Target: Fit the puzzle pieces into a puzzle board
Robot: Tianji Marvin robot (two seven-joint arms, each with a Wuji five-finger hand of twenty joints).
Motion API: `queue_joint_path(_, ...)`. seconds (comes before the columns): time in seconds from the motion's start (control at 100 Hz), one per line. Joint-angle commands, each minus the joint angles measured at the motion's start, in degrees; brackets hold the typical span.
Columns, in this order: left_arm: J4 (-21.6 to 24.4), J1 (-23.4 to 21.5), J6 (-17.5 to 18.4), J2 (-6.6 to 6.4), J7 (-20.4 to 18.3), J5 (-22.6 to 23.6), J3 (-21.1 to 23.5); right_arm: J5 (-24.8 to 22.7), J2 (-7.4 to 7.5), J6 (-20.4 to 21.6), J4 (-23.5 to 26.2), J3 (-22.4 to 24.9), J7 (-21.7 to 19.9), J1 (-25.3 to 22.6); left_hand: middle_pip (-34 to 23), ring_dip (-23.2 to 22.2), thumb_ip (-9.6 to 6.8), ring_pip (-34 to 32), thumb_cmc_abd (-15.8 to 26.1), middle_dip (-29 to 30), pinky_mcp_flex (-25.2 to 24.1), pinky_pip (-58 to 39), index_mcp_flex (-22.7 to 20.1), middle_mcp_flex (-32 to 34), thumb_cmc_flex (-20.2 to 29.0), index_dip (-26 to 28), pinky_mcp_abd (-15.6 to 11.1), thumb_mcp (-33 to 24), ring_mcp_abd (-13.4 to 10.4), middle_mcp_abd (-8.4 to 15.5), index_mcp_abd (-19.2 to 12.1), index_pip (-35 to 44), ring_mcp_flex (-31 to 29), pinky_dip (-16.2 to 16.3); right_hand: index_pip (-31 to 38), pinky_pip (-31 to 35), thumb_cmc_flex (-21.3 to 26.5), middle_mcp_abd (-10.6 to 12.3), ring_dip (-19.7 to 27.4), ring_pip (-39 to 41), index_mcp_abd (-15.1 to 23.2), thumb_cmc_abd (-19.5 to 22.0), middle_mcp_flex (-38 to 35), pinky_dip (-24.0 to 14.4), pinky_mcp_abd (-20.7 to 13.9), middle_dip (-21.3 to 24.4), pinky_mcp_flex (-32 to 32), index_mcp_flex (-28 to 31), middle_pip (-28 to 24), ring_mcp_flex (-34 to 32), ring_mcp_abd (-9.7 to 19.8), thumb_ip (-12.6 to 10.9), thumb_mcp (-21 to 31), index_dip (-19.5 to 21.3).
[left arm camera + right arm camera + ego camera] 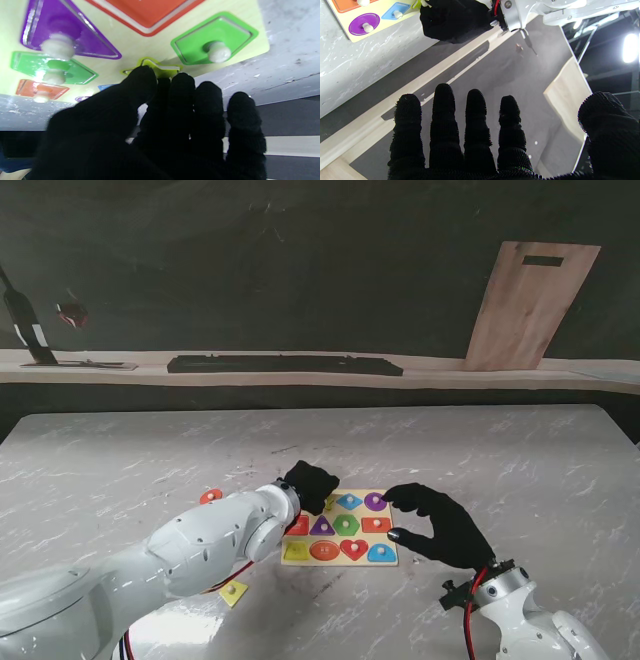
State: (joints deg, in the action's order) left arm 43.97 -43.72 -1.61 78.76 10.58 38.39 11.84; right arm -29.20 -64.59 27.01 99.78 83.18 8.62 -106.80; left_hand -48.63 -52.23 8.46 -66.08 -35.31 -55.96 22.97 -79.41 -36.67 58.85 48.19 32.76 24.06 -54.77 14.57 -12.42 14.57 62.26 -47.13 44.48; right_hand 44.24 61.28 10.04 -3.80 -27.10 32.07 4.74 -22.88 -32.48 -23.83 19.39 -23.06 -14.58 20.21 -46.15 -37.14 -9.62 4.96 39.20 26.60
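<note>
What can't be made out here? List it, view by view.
- Left wrist: the left hand covers half the yellow-green star piece; gripped or seated, cannot tell.
- Stand: the same hand hides the puzzle board's far-left corner.
- Stand: yellow piece beside the left arm, too small to name its shape.
- Right wrist: most of the board is cut off by the edge.

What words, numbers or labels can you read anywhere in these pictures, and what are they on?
None can be read.
Puzzle board: the pieces, such as the purple triangle and green pentagon, show only plain colour and white knobs.
Orange oval piece: a faint mark at its middle, too small to read.
Dark bar on the far ledge: no legible print.
</note>
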Motion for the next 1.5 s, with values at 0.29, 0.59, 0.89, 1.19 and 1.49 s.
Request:
queue_joint_path(0.29,-1.8,-0.1,1.3,0.57,0.6,-0.3,-0.5,-0.2,-0.22,0.2,0.2,-0.2,0.0,-0.4,0.6,-1.2,-3.22,0.8,2.1,-1.9,-1.6,0.7,1.0,-1.7,2.9,1.1,2.8,0.2,-1.4,0.4,-8.1,0.4,2.1,0.9,0.4,0.3,0.7,-0.3,-0.9,0.6,0.4,1.3,0.5,-0.7,-1.0,-0.3,0.9,0.1,-1.1,0.3,1.6,-2.3,-1.3,-0.8)
queue_joint_path(0.59,-1.1,0.2,0.7,-0.01,-0.5,0.3,-1.0,-0.2,-0.26,0.2,0.2,-0.1,0.2,-0.4,0.9,-1.6,-3.65,0.6,1.1,-2.8,-1.4,0.6,0.1,-0.8,2.2,2.2,3.1,-1.5,-1.5,0.7,-9.7,0.2,1.6,1.0,0.5,0.3,0.7,-0.3,-0.9,0.6,0.4,1.3,0.5,-0.7,-1.0,-0.3,0.9,0.2,-1.1,0.3,1.7,-2.3,-1.3,-0.8)
queue_joint_path(0.89,-0.5,0.2,0.4,-0.42,-0.9,0.4,-0.8,-0.3,-0.25,0.2,0.2,-0.1,0.2,-0.4,0.4,-1.8,-4.17,0.3,-0.1,-3.1,-1.0,0.4,-0.4,0.0,0.5,3.2,3.4,-4.7,-1.3,0.7,-9.2,0.6,1.0,1.1,0.4,0.3,0.8,-0.3,-0.9,0.7,0.5,1.3,0.5,-0.7,-1.0,-0.3,0.9,0.1,-1.1,0.2,1.7,-2.3,-1.3,-0.8)
queue_joint_path(1.19,-1.1,0.3,-0.1,0.13,-1.7,-0.1,-1.3,-0.2,-0.27,0.3,0.2,0.0,0.2,-0.5,-0.1,-1.6,-1.98,0.4,1.0,-2.6,-1.1,0.6,0.1,-1.0,1.7,0.1,3.4,0.6,-1.5,0.6,-7.4,-0.6,1.2,1.0,0.4,0.3,0.8,-0.2,-0.9,0.6,0.5,1.4,0.5,-0.7,-1.1,-0.3,0.9,0.1,-1.1,0.3,1.6,-2.3,-1.3,-0.8)
queue_joint_path(1.49,1.9,-0.1,-1.3,-1.76,-2.4,1.8,-1.1,0.0,-0.23,0.3,0.2,-0.1,0.0,-0.4,-2.8,-1.7,0.63,1.8,1.8,2.7,-2.5,1.3,2.6,-7.0,-1.5,-2.0,2.9,16.2,-1.3,-0.1,-4.6,-5.2,3.3,0.6,0.4,0.3,0.8,-0.3,-0.9,0.6,0.5,1.4,0.4,-0.7,-1.0,-0.3,0.9,0.1,-1.1,0.3,1.6,-2.3,-1.3,-0.8)
